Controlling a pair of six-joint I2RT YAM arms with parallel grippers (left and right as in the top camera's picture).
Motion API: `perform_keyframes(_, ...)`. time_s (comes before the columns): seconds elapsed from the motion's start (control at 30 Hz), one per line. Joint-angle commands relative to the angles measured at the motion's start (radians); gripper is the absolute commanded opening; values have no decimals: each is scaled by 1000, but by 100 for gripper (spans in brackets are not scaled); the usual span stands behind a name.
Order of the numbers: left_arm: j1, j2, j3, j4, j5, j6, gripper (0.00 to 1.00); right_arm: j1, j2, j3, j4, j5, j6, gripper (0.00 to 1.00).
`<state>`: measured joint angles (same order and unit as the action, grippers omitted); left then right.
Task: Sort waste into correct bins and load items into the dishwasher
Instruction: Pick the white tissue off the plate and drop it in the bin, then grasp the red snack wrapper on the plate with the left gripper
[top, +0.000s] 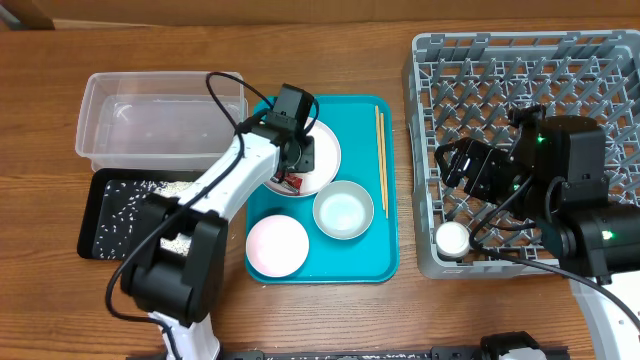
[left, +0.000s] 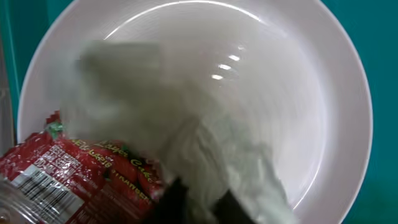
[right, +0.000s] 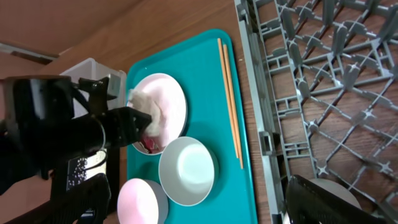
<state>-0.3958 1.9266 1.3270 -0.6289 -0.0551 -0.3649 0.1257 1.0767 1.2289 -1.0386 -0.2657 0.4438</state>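
My left gripper (left: 199, 205) is low over the large white plate (left: 298, 93) on the teal tray, shut on the crumpled white tissue (left: 211, 149). The red snack wrapper (left: 74, 168) lies on the same plate, right beside the fingers. Overhead, the left gripper (top: 295, 165) covers part of that plate (top: 322, 150). My right gripper (top: 465, 165) hovers open and empty over the left side of the grey dish rack (top: 520, 100). A small cup (top: 452, 238) sits in the rack's near left corner. Chopsticks (top: 380, 160) lie along the tray's right side.
A pale bowl (top: 343, 210) and a pink dish (top: 277, 245) sit on the teal tray (top: 385, 260). The clear tub (top: 160, 125) stands at the back left. In front of it is the black tray (top: 125, 210), speckled with white inside.
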Motion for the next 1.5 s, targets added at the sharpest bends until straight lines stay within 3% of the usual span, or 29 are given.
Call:
perform_keyframes(0.0,4,-26,68,-36,30,21,4,-3,-1,16,-6,-6,-7,93)
perform_keyframes(0.23,101,-138,338,-273,-42,74,4,-3,-1,16,-6,-6,-7,93)
perform_keyframes(0.37,201,-158,349,-315,-174,65,4,-3,-1,16,-7,-6,-6,93)
perform_keyframes(0.47,289,-138,337,-322,-169,46,6,-3,-1,16,-10,-6,-7,93)
perform_keyframes(0.5,311,-130,336,-321,-126,48,18,-3,-1,16,-10,-6,-6,93)
perform_keyframes(0.53,332,-119,336,-321,-53,61,42,-3,-1,16,-9,-6,-6,93)
perform_keyframes(0.57,345,-115,336,-325,25,98,58,-3,-1,16,-8,-6,-7,93)
perform_keyframes(0.63,352,-118,339,-340,140,159,74,-3,-1,16,-8,-6,-7,93)
perform_keyframes(0.67,352,-124,344,-346,154,161,78,-3,-1,16,-8,-6,-7,93)
perform_keyframes(0.83,270,-143,353,-398,181,130,67,-3,-1,16,-10,-6,-7,93)
perform_keyframes(1.0,143,-114,299,-454,90,-58,60,-3,-1,16,-11,-5,-7,93)
perform_keyframes(1.13,77,-83,172,-376,-33,-215,60,-3,0,16,-10,-5,-6,93)
perform_keyframes(1.2,68,-50,93,-300,-6,-260,54,-3,0,16,-10,-5,-7,93)
perform_keyframes(1.4,68,13,45,-184,57,-262,41,-3,1,16,-10,-5,-6,93)
perform_keyframes(1.47,68,26,45,-183,61,-250,27,-3,1,16,-10,-5,-7,93)
